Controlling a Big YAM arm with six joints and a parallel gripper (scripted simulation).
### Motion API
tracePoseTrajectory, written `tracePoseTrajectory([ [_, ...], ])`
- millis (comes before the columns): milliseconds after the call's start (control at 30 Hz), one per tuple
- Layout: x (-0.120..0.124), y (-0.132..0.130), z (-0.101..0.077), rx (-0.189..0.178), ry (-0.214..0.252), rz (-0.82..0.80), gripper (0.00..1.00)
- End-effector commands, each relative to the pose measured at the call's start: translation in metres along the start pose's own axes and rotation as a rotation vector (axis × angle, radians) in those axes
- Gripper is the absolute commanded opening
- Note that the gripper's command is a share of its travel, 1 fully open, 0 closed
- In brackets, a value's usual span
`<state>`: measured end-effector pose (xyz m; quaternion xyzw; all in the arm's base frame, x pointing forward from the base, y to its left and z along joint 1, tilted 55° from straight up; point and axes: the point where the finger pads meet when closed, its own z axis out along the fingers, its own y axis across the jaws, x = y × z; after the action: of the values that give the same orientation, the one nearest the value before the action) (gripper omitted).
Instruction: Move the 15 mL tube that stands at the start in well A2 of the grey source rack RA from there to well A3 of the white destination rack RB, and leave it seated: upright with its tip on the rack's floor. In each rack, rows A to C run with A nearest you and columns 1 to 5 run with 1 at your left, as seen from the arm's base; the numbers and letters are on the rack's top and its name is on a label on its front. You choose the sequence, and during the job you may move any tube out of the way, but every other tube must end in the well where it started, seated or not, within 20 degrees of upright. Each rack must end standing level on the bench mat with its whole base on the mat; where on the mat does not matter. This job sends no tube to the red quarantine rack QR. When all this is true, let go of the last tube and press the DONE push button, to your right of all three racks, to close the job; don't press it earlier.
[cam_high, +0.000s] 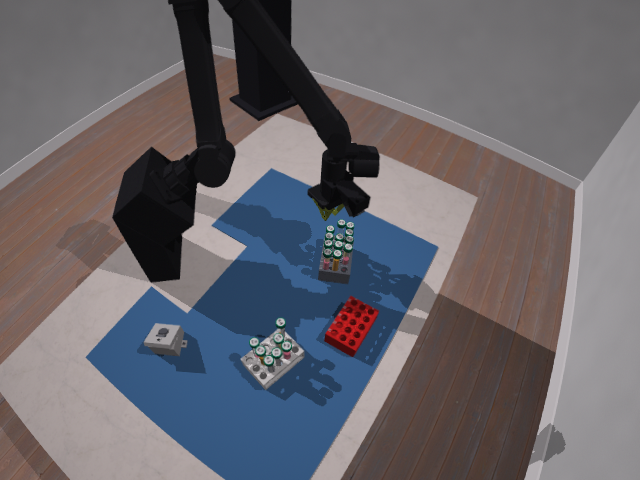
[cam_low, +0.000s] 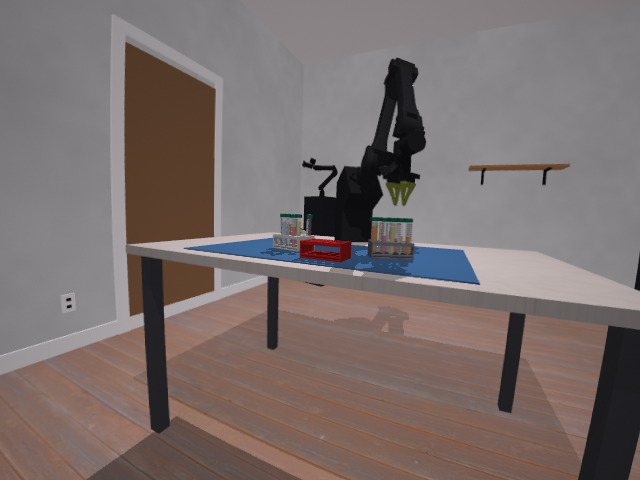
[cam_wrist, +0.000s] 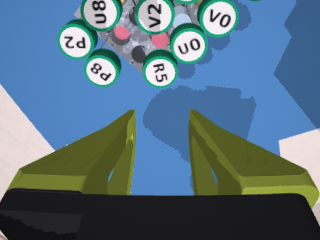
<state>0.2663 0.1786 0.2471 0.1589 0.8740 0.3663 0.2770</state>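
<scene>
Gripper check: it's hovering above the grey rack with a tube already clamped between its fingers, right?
Not quite. The gripper does hover above the grey rack, but its fingers hold nothing; the wrist view shows only blue mat in the gap between them, and every capped tube sits below in the rack.

The source rack (cam_high: 334, 271) stands behind the quarantine rack (cam_high: 352, 325), the destination rack (cam_high: 272, 360) left.
</scene>
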Motion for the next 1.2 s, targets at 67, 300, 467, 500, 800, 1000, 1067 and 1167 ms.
tracePoseTrajectory([
  [67,-0.002,0.007,0.007,-0.015,-0.004,0.001,0.30],
  [300,0.000,0.004,0.019,-0.010,0.000,0.003,0.30],
  [467,0.000,0.004,0.028,-0.010,0.000,0.002,0.30],
  [500,0.000,0.004,0.030,-0.010,0.000,0.002,0.30],
  [800,-0.004,0.006,0.033,-0.015,-0.008,-0.004,0.30],
  [1000,-0.001,0.003,0.037,-0.009,-0.001,-0.002,0.30],
  [1067,0.000,0.003,0.038,-0.010,0.001,-0.002,0.30],
  [1167,-0.001,0.006,0.038,-0.014,-0.002,-0.002,0.30],
])
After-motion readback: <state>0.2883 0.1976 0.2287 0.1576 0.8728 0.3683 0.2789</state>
